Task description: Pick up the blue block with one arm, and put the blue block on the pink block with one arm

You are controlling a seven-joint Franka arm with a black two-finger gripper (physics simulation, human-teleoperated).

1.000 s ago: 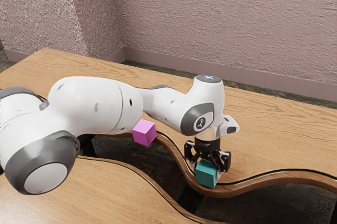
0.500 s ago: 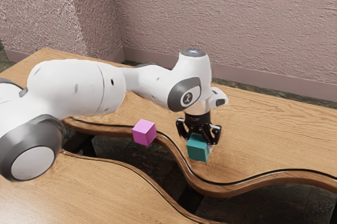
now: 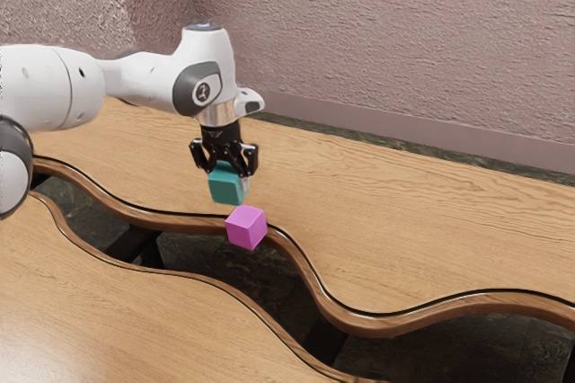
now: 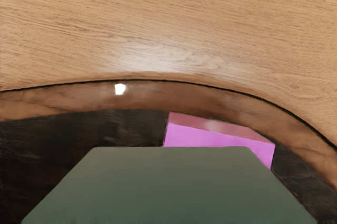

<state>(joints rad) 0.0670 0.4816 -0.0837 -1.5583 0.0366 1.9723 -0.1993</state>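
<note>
Teal-blue in colour, the blue block (image 3: 226, 187) hangs in the air, clear of the worktop (image 3: 422, 212). It is gripped from two sides by the black fingers of the hand (image 3: 225, 169), which stand about a block's width apart and press its upper part. The fingers point straight down, and the block's lower half shows below them.

Just under it and slightly toward the exterior view's right sits the pink block (image 3: 246, 227). The two are close, and I can make out no contact between them. In the wrist view the blue block (image 4: 168, 190) lies large and dim right under the hand. The pink block (image 4: 210, 135) peeks out past its far edge, set off to one side rather than squarely beneath.

The pink block rests at the dark, wavy rim of the farther worktop, on an inward bend of the curve. Pale wood grain (image 4: 168, 24) runs beyond it. Between this rim and a second, nearer worktop piece (image 3: 135, 329) runs a winding dark gap (image 3: 269, 289) with shadowed framing inside.

The white arm (image 3: 135, 77) comes in from the exterior view's left, its last joint upright over the hand. Behind it stands a rough pinkish wall (image 3: 404, 32) with a baseboard (image 3: 431, 131) along its foot.
</note>
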